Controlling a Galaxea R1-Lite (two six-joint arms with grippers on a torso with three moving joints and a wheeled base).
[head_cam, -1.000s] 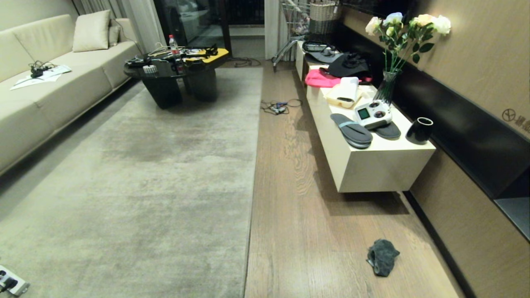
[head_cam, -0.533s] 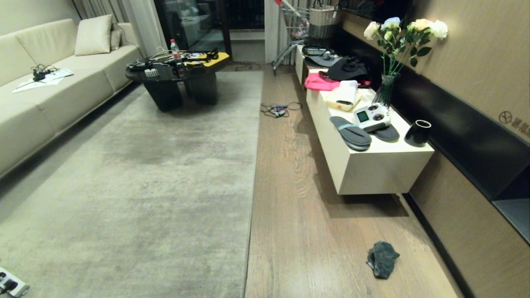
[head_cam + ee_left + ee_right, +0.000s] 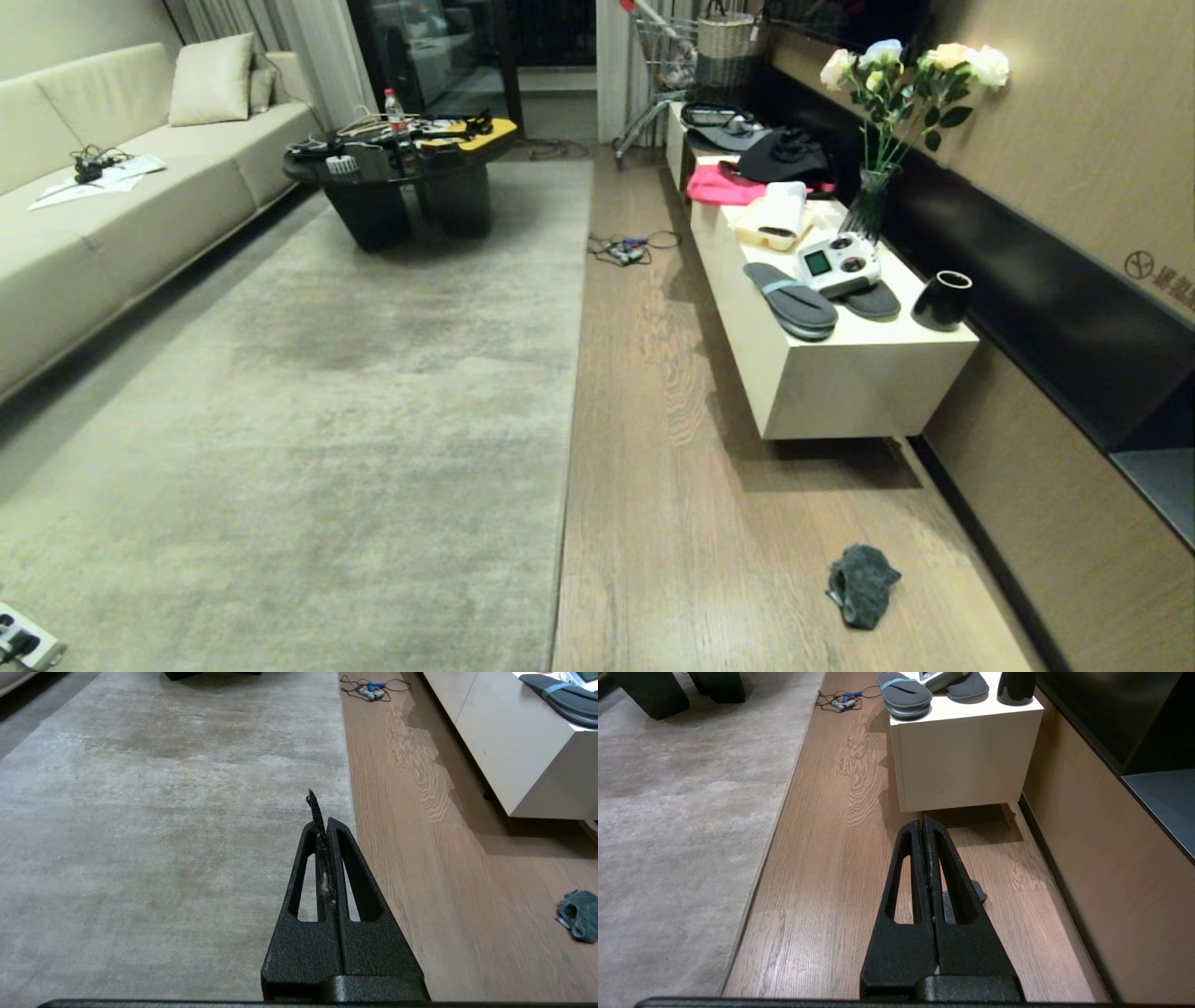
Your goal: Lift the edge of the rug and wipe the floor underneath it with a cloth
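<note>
Risks first. The cloth (image 3: 862, 582) lies crumpled on the floor (image 3: 672, 523), well apart from the rug edge (image 3: 567, 448) and close to the wall on your right. In the right wrist view it sits mostly hidden behind the right gripper (image 3: 925, 822), so you are likely to misjudge the reach and pinch only a fold, which would let it slip mid-carry. Pressing too low would scrape the fingertips on the planks.

The rug edge lies flat and tight against the wood, with no lifted corner showing. Getting under it probably takes a shallow, sliding approach; coming in steep would likely just push the pile or buckle the rug. The rug is large and looks heavy, so a lifted edge may sag back while you wipe.

A tangle of cables (image 3: 624, 245) lies on the floor farther along the same edge; work there and you risk snagging them. The low white cabinet (image 3: 840, 392) narrows the strip of bare floor, so watch your right elbow.

Grippers. The left gripper (image 3: 322, 821) hangs above the rug just inside its edge, jaws clenched together, with only a dark frayed wisp sticking out between them. The right gripper hangs over the bare floor, pressed closed and empty. Neither touches rug, floor or cloth.
</note>
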